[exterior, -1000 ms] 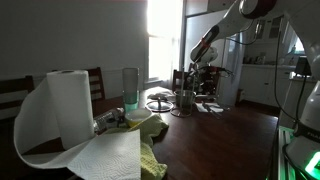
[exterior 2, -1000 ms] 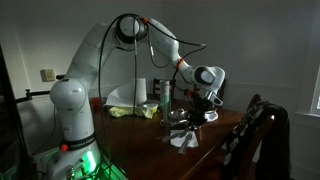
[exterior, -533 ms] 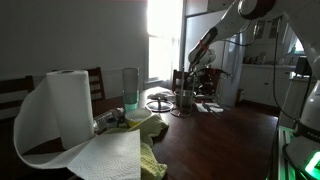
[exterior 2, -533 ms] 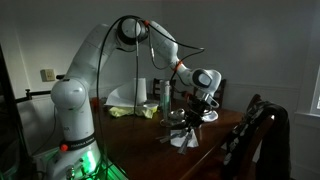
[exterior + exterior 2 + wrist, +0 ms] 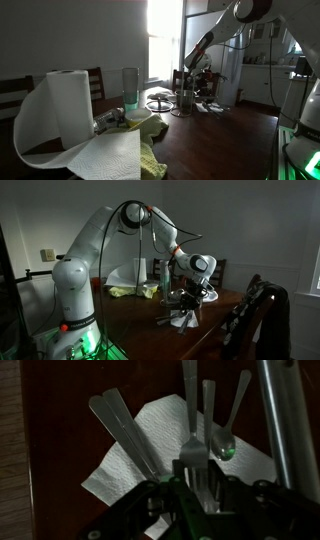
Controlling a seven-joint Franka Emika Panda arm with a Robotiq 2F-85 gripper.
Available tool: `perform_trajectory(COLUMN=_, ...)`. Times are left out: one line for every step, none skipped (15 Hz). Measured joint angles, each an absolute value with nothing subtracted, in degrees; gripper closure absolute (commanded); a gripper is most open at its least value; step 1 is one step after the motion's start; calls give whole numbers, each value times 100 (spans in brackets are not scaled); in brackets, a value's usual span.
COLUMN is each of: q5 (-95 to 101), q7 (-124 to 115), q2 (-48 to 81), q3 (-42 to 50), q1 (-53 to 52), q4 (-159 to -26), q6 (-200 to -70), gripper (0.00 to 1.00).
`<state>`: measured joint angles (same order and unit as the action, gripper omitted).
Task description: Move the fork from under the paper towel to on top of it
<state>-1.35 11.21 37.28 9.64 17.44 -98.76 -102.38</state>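
Fork over the paper towel, crowded by other cutlery

In the wrist view the fork (image 5: pixel 191 448) lies over the paper towel (image 5: pixel 168 422), tines at the gripper (image 5: pixel 200 478). I cannot tell whether the gripper is pinching it or has let go. I count one sheet, one fork, one spoon (image 5: pixel 224 450), two flat handles (image 5: pixel 120 425) and one more slim handle (image 5: pixel 207 405). A careless pull-away would likely nudge the spoon or drag the sheet and shift the fork.

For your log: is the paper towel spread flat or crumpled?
Spread flat: wrist view shows the paper towel lying open, corners visible.
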Motion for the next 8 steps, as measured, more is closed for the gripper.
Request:
perform_trajectory(q5=-128, q7=1099, q2=3740, q3=969, q1=1744, q4=-9874, q6=-10266, gripper=93)
perform_trajectory(q5=-124, q7=1071, q2=3750, q3=972, q1=1744, q4=-9872, q6=-10296, gripper=93)
perform_trajectory(q5=-122, q7=1042, q2=3760, q3=974, q1=1744, q4=-9868, q6=-10321, gripper=93)
perform_trajectory(q5=-117, q7=1020, q2=3771, q3=974, q1=1744, q4=-9863, q6=-10342, gripper=58)
perform_trajectory(q5=-115, q7=1014, q2=3784, q3=974, q1=1744, q4=-9855, q6=-10344, gripper=45)
perform_trajectory(q5=-114, q7=1014, q2=3799, q3=974, q1=1744, q4=-9846, q6=-10344, gripper=40)
perform_trajectory(q5=-111, q7=1014, q2=3811, q3=974, q1=1743, q4=-9837, q6=-10344, gripper=32)
perform_trajectory(q5=-109, q7=1014, q2=3818, q3=974, q1=1743, q4=-9829, q6=-10347, gripper=27)
